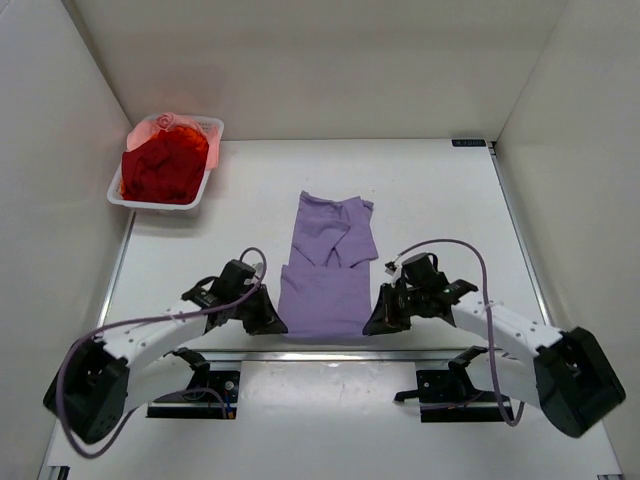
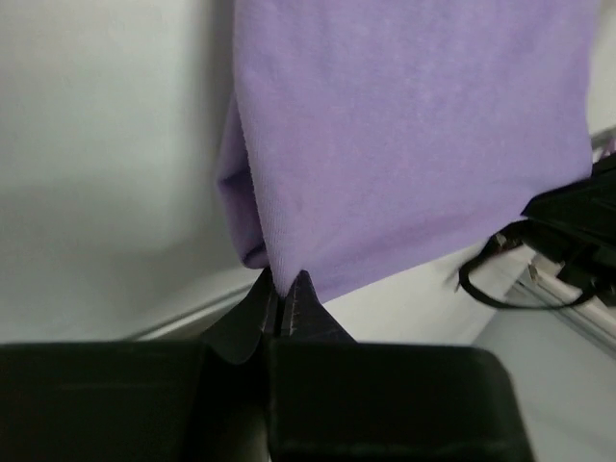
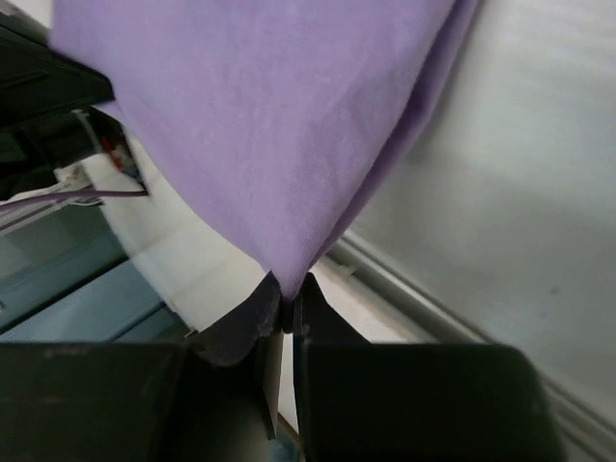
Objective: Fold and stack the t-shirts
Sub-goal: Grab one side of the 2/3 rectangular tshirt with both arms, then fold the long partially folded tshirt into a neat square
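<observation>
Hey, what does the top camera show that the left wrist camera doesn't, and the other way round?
Only the top external view shows the white tray of red clothes at the far left. It also shows the purple t-shirt in full outline, with its sleeves folded in.

Only the left wrist view shows, close up, the left gripper pinched shut on the shirt's near corner.

Both views show the purple fabric and the white table.
</observation>
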`<action>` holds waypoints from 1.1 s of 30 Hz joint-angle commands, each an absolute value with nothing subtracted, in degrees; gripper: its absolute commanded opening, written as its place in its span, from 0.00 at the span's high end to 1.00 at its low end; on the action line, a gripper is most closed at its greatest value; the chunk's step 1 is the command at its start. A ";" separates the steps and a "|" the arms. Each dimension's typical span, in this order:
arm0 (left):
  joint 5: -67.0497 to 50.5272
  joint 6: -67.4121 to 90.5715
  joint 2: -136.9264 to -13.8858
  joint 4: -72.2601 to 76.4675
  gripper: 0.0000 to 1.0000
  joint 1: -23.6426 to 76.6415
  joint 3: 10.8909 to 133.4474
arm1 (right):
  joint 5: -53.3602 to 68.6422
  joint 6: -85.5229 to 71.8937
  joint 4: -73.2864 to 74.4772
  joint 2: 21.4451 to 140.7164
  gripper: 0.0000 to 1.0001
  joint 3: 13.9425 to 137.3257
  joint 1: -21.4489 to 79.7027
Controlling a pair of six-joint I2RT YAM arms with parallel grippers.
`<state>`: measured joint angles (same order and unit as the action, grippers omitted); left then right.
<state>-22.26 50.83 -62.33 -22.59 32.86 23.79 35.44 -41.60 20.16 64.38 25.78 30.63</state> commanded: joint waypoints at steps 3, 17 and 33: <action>-23.12 54.05 -53.96 -27.43 1.00 30.51 22.84 | 37.00 -45.62 22.33 57.39 1.00 26.01 28.05; -23.47 44.90 -107.53 -22.15 1.00 16.89 82.50 | 43.24 -25.06 24.70 98.94 0.98 78.16 6.70; -33.04 57.39 -101.80 0.78 0.29 9.41 61.01 | 39.47 -23.12 14.42 113.55 0.22 76.74 3.52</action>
